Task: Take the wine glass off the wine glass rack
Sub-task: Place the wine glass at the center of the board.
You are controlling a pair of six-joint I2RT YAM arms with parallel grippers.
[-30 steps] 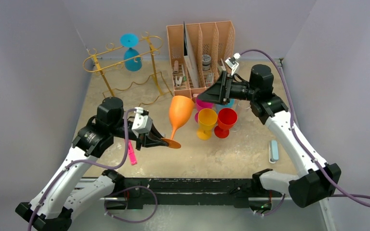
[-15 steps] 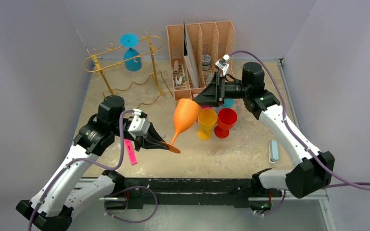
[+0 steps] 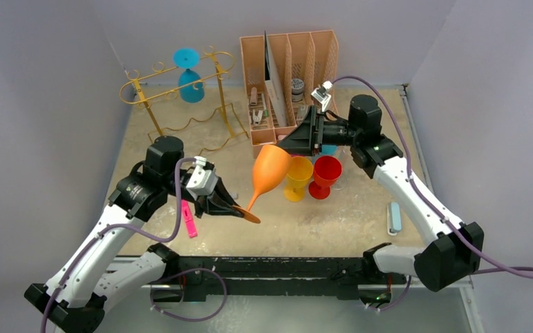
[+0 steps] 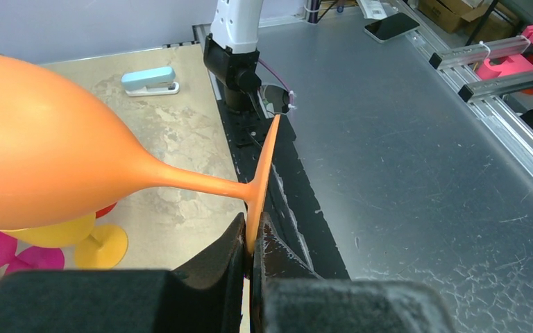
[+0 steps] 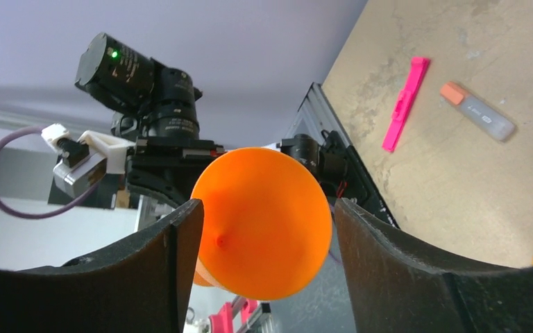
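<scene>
Jaws of the left gripper (image 3: 231,206), seen from above, are clenched on the foot of the orange wine glass (image 3: 271,170). The glass leans up and away from that gripper toward the right gripper (image 3: 286,144), whose jaws stand spread at the bowl's rim. Far beyond the left gripper stands the wine glass rack (image 3: 141,96), with a blue glass (image 3: 191,89) hanging from its top rails.

The left wrist view shows the thin orange foot pinched edge-on, with stem and bowl reaching off to the left.

In the right wrist view the bowl's mouth sits between the parted fingers (image 5: 173,243). Whether they touch it cannot be told.
</scene>
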